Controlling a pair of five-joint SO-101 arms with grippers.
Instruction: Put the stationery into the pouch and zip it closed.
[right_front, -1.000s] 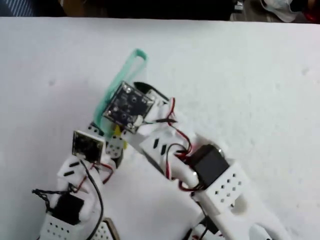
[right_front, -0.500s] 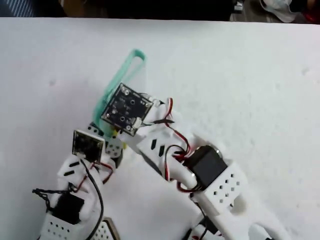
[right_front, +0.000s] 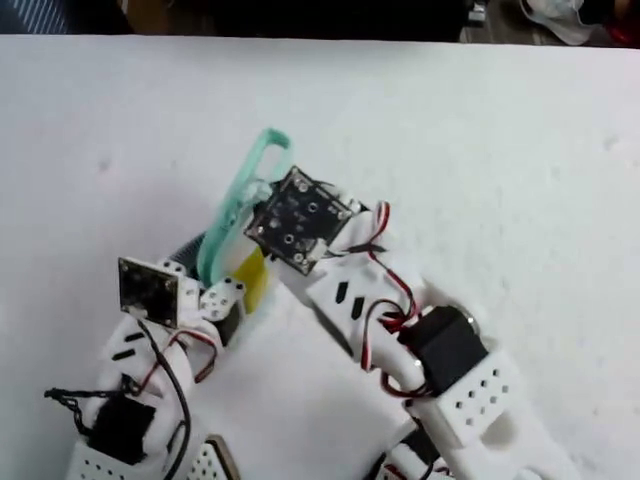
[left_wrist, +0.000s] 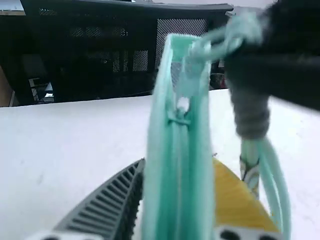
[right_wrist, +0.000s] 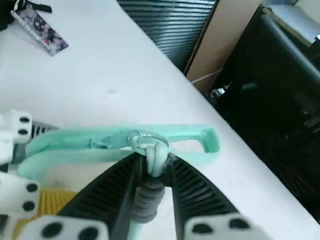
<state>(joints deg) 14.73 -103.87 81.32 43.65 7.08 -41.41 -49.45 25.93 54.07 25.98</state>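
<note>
The mint-green pouch (right_front: 240, 195) stands on its long edge on the white table, zip side up. My left gripper (left_wrist: 175, 202) is shut on its near end, the pouch (left_wrist: 175, 160) clamped between the grey finger (left_wrist: 110, 210) and the yellow one (left_wrist: 235, 205). My right gripper (right_wrist: 150, 162) is shut on the zip pull (right_wrist: 156, 152), a mint and grey cord loop hanging from a ring on the pouch (right_wrist: 75, 145) zip. In the high view the right arm's camera (right_front: 300, 220) sits just right of the pouch's middle. No loose stationery shows.
A small patterned packet (right_wrist: 40, 27) lies farther off on the table. Dark furniture (left_wrist: 100, 55) stands beyond the table's far edge (right_front: 320, 36). White tabletop (right_front: 500, 150) spreads wide to the right of the arms.
The right gripper has travelled along the pouch toward its far end with the zip pull. The pouch has swung and shifted slightly, and the left arm has drawn back to the left.
</note>
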